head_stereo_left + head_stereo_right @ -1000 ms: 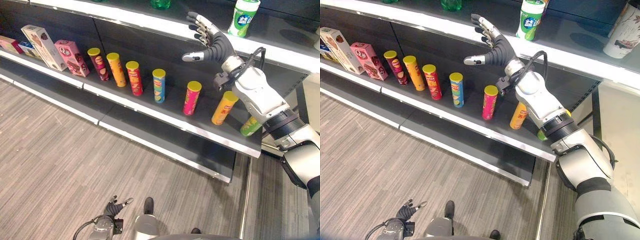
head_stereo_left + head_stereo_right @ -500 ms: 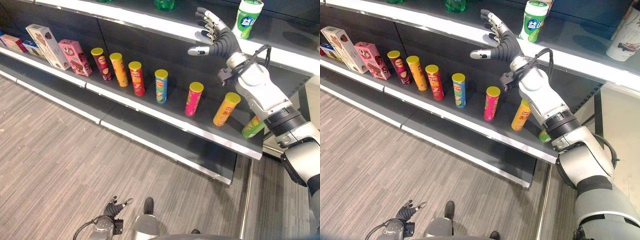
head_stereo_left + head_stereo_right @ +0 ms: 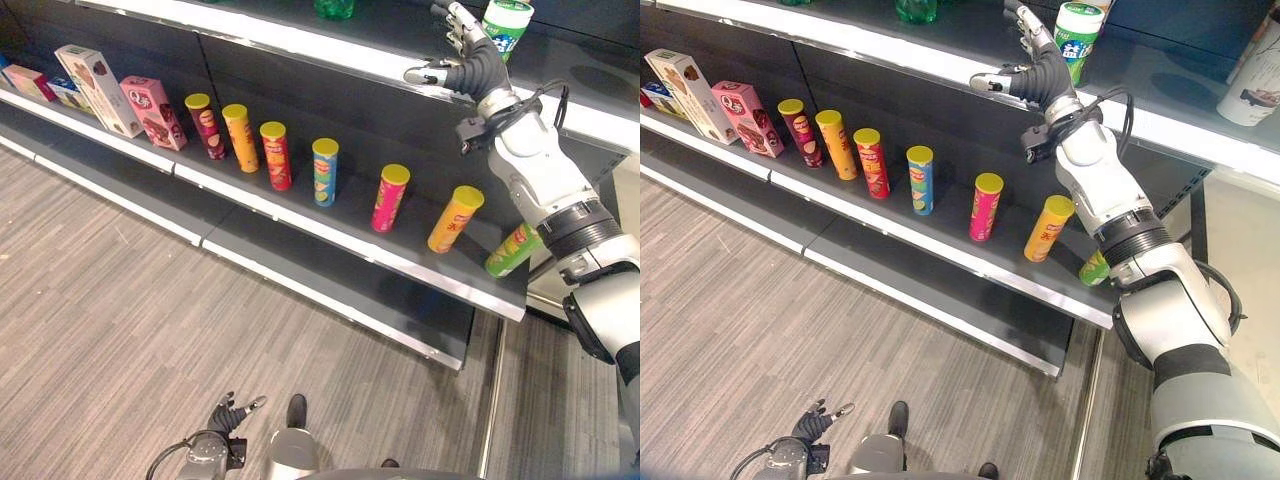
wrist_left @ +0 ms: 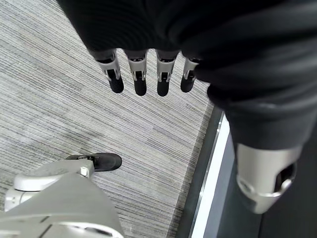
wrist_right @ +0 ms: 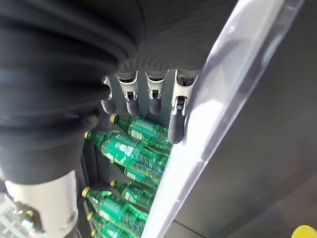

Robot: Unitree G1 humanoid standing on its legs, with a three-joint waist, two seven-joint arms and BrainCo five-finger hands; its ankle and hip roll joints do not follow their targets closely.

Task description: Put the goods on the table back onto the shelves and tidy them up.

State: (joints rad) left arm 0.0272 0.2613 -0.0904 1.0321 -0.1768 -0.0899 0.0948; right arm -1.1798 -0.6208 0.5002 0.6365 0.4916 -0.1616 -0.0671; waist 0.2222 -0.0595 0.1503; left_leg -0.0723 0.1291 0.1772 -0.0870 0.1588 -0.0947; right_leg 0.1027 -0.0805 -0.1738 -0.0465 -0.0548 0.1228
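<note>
raised since a moment ago, the right hand (image 3: 1040, 72) has its straight, spread fingers (image 3: 455, 14) empty at the upper shelf's white edge (image 3: 940, 62), just beside the green-and-white tub (image 3: 1077, 30) standing there, likely nudging it next; left hand (image 4: 148, 74) hangs relaxed.

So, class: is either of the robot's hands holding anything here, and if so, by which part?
Nothing is held. The right hand is open beside the green-and-white bottle on the upper shelf; the left hand hangs open over the floor.
</note>
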